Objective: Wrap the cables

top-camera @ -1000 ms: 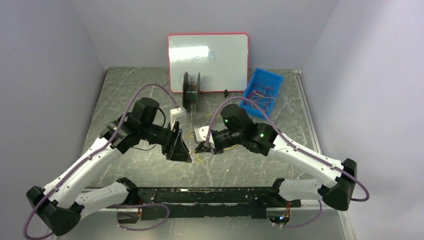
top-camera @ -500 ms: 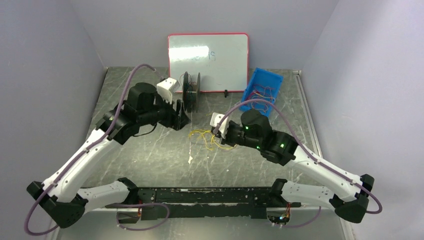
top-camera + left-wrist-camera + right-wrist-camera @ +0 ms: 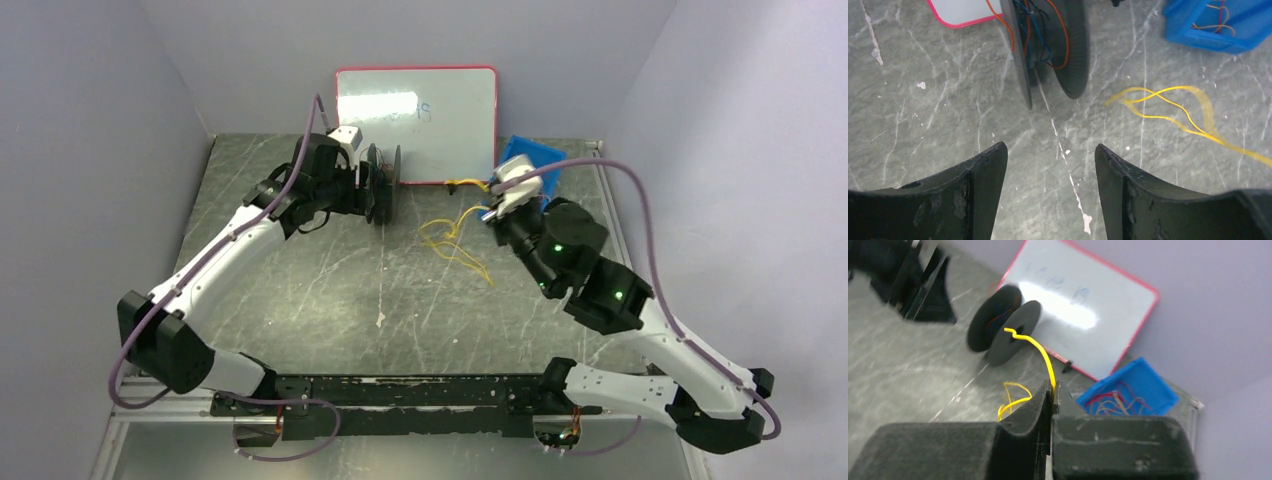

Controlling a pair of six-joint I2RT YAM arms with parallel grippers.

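While the right pincer (image 3: 1053,390) clamps a yellow cable (image 3: 1042,354) near its end, the spool (image 3: 1073,55) stands just ahead of the released, nearer left pincer (image 3: 1050,155).

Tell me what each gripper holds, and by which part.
The right gripper pinches a yellow cable near its end, the tip poking past the fingers. The left gripper is open and holds nothing.
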